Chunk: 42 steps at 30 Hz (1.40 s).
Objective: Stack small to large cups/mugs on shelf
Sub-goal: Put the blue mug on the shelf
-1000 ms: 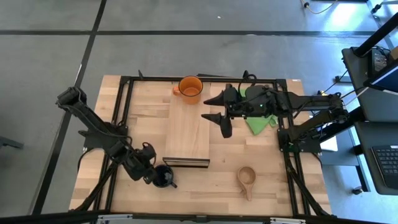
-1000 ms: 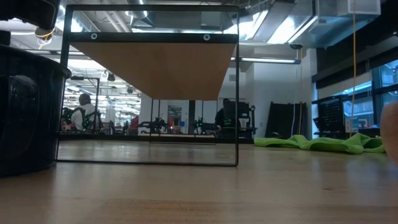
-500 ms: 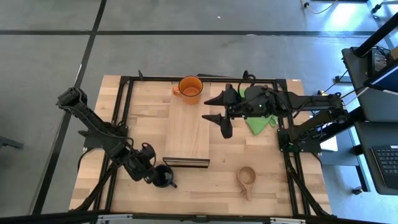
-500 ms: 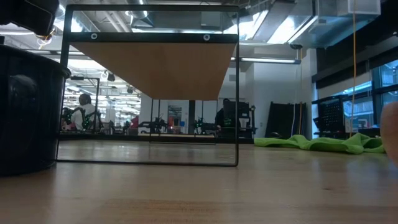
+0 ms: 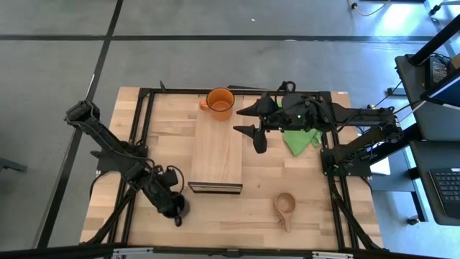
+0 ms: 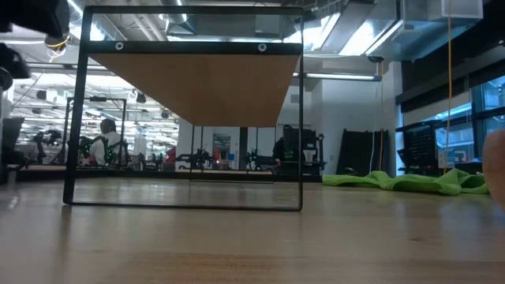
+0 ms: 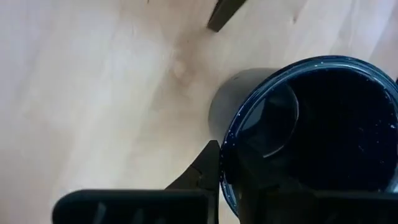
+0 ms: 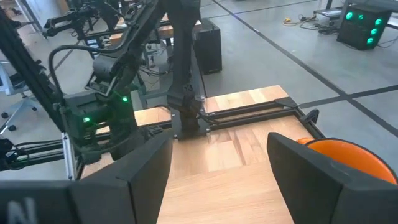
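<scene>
The dark navy mug point(image 7: 311, 137) is in my left gripper point(image 5: 175, 208), which is shut on it above the table's near left part; in the high view the gripper covers the mug. The orange mug point(image 5: 219, 101) stands upright on the far end of the shelf point(image 5: 215, 147), a pale plank on a black frame. The shallow wooden cup point(image 5: 285, 206) rests on the table at the near right. My right gripper point(image 5: 249, 124) is open and empty over the shelf's right edge, just right of the orange mug point(image 8: 339, 155). My left gripper holds the navy mug by its rim point(image 7: 225, 163). One finger point(image 7: 205, 177) shows outside the wall; the other is lost in the dark inside. The mug has its mouth toward the wrist camera, its shadow on the wood below.
A green cloth point(image 5: 300, 140) lies on the table under my right arm. The shelf's black frame point(image 6: 301, 118) stands between the two arms. Bare table shows between the shelf's near end and the wooden cup.
My left gripper has gone a little toward the table's left edge with the navy mug. The mug, which stood on the table at the low view's left, is now out of that view. My right gripper has shifted slightly toward the far edge.
</scene>
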Tool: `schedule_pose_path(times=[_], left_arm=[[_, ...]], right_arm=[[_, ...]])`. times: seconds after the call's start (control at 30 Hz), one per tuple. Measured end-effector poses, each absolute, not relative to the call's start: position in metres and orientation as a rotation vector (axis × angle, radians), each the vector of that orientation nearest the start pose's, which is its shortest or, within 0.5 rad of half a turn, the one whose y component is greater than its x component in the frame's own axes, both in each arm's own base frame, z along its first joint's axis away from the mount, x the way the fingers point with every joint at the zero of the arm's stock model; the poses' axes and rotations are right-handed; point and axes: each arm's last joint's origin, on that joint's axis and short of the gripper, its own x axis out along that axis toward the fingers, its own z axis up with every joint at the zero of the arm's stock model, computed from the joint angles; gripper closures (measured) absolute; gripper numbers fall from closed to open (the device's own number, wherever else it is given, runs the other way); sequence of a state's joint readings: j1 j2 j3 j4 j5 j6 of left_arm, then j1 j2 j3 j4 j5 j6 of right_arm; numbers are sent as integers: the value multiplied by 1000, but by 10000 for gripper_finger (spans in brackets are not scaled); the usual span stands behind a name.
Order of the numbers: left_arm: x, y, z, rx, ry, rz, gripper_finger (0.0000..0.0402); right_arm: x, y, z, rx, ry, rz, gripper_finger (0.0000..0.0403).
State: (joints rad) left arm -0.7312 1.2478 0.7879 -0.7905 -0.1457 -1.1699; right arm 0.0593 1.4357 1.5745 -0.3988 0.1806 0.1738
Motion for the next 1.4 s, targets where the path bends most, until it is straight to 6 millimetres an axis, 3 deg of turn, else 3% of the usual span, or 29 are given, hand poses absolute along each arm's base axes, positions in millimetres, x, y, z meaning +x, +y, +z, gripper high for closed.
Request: schedule_pose_path(times=[0.1, 0.27, 0.37, 0.77, 1.07, 1.23, 1.4], left_arm=[[159, -135, 219, -327, 1211, 152, 386], [162, -131, 253, -101, 1153, 22, 389], [166, -129, 261, -34, 1179, -100, 390], [165, -120, 256, 75, 1309, -329, 390], [164, -116, 252, 124, 1335, -374, 390], [161, -115, 239, 70, 1393, -408, 388], [161, -116, 238, 63, 1384, -394, 375]], right_arm=[[312, 9, 434, 148, 246, -156, 140], [312, 3, 433, 151, 252, -178, 140], [312, -2, 433, 158, 252, -191, 140], [312, -9, 433, 194, 256, -155, 140], [312, -13, 433, 196, 255, -169, 140], [312, -13, 432, 195, 255, -170, 140], [312, -13, 432, 195, 255, -170, 140]])
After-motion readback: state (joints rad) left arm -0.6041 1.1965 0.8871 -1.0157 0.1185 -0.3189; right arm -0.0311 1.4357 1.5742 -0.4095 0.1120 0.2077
